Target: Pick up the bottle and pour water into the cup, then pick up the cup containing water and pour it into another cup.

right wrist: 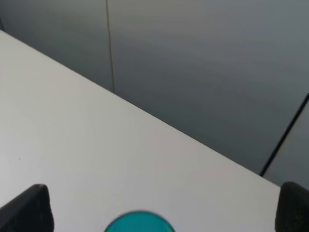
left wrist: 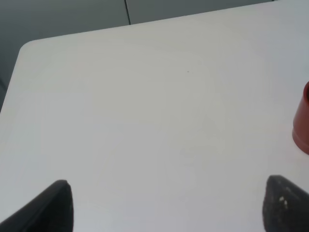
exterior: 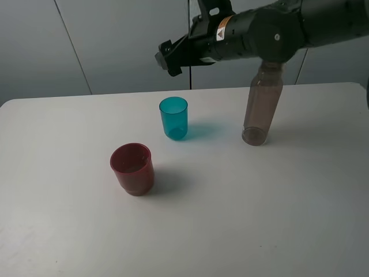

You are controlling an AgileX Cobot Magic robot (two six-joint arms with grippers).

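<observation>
The top of the bottle [exterior: 260,107] is hidden behind the black right arm crossing the top of the high view. The left gripper [left wrist: 166,205] appears only in its own wrist view, as two dark fingertips set wide apart over bare table [left wrist: 145,106], holding nothing; the red cup [left wrist: 303,123] is cut off at the frame's edge there. The right gripper [right wrist: 166,208] likewise shows just two fingertips, spread wide and empty, with the rim of the teal cup [right wrist: 140,222] between them, partly cropped.

There are one bottle and two cups. In the high view the teal cup [exterior: 173,118] stands near centre, the bottle at its 3 o'clock, well apart, and the red cup [exterior: 132,168] at its 7 o'clock. The right gripper [exterior: 167,57] hangs above the teal cup. Whether any container holds water is hard to tell.
</observation>
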